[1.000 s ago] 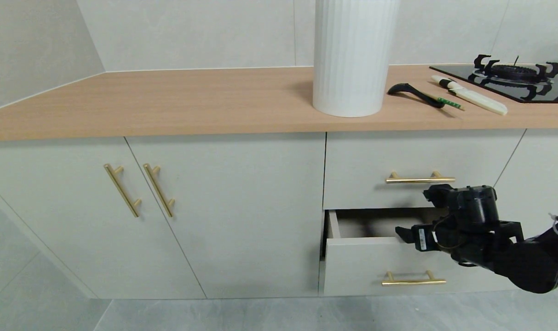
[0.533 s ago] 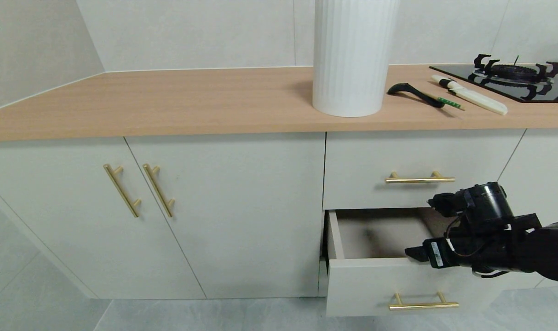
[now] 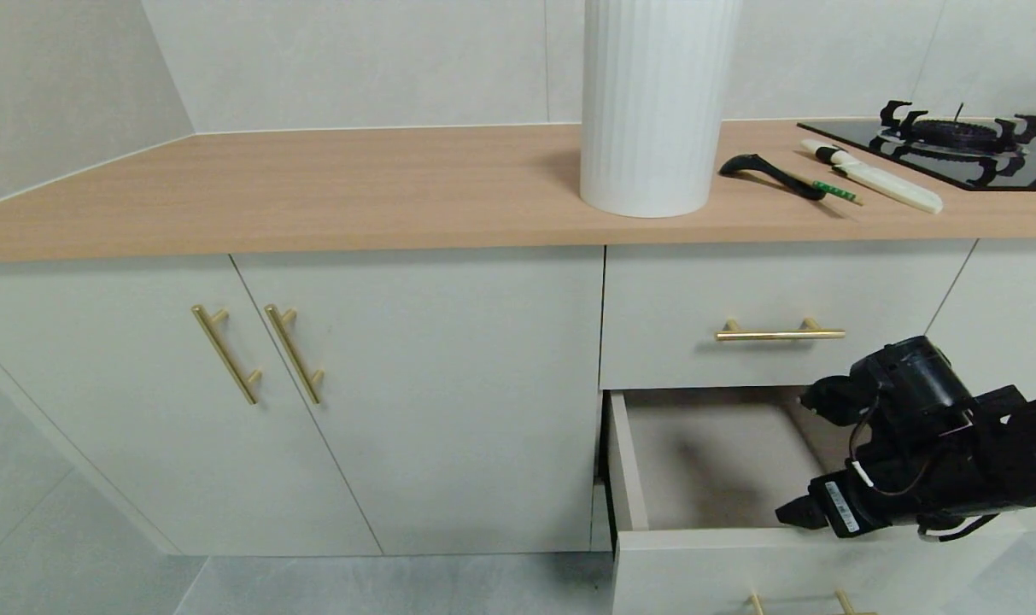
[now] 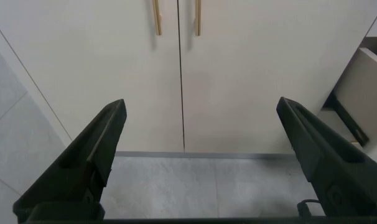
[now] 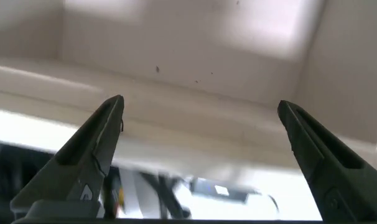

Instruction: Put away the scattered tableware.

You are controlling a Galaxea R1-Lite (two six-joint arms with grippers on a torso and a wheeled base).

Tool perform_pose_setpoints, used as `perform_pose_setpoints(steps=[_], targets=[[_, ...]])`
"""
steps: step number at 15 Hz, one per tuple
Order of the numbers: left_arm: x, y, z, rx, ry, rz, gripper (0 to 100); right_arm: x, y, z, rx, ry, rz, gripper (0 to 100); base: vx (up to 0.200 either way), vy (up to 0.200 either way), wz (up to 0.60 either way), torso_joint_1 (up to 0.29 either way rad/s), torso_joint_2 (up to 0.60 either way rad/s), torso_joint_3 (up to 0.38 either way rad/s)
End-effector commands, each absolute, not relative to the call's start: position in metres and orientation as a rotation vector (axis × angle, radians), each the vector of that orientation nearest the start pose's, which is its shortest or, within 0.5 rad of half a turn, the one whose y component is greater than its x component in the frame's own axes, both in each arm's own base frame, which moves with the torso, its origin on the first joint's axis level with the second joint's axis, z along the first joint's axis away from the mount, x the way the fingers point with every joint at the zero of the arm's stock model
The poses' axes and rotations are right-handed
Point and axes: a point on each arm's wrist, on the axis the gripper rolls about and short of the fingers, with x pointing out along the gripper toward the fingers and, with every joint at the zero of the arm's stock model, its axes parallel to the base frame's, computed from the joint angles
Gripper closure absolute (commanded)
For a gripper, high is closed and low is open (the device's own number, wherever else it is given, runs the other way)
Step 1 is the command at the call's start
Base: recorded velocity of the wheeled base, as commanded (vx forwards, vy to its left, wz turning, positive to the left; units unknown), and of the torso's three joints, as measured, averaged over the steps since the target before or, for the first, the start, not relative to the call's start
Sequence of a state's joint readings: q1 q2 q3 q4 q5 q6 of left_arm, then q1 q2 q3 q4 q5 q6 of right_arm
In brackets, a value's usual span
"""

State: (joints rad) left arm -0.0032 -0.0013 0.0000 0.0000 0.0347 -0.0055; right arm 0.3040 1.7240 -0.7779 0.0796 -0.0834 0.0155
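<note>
On the wooden counter (image 3: 355, 184) lie a black ladle (image 3: 769, 175), a thin green-ended stick (image 3: 835, 190) and a white knife (image 3: 876, 178), right of a tall white ribbed cylinder (image 3: 652, 111). Below them the lower drawer (image 3: 624, 461) stands pulled far out, and its inside looks bare. My right gripper (image 3: 814, 457) is open at the drawer's right front corner, one finger over the inside and one at the front panel's top edge. In the right wrist view that gripper (image 5: 201, 124) faces the drawer (image 5: 195, 37). My left gripper (image 4: 201, 112) is open, low before the cabinet doors (image 4: 238, 74).
The upper drawer (image 3: 697, 290) is shut, with a gold handle (image 3: 780, 333). Two cabinet doors with gold handles (image 3: 257, 352) are shut at the left. A black gas hob (image 3: 953, 145) sits at the counter's far right. Grey floor (image 4: 195, 186) lies below.
The lower drawer has slid out toward me, from slightly open to wide open. My right gripper has moved toward me along with its front panel.
</note>
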Motion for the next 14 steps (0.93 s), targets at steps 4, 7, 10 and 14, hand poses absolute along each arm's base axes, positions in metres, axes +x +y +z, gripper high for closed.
perform_pose_setpoints(steps=[4, 7, 10, 14], targets=[[-0.023, 0.001, 0.075, -0.006, 0.000, 0.032, 0, 0.242, 0.076, 0.111, -0.252, 1.086, 0.223, 0, 0.000, 0.000, 0.00, 0.000, 0.00, 0.000], [-0.023, 0.001, 0.075, -0.006, 0.000, 0.032, 0, 0.228, 0.078, 0.108, -0.345, 1.197, 0.280, 0, 0.000, 0.000, 0.00, 0.000, 0.00, 0.000], [-0.023, 0.001, 0.075, -0.006, 0.000, 0.032, 0, 0.216, 0.081, 0.105, -0.403, 1.283, 0.316, 0, 0.000, 0.000, 0.00, 0.000, 0.00, 0.000], [-0.023, 0.001, 0.075, -0.006, 0.000, 0.032, 0, 0.203, 0.085, 0.101, -0.500, 1.396, 0.361, 0, 0.000, 0.000, 0.00, 0.000, 0.00, 0.000]])
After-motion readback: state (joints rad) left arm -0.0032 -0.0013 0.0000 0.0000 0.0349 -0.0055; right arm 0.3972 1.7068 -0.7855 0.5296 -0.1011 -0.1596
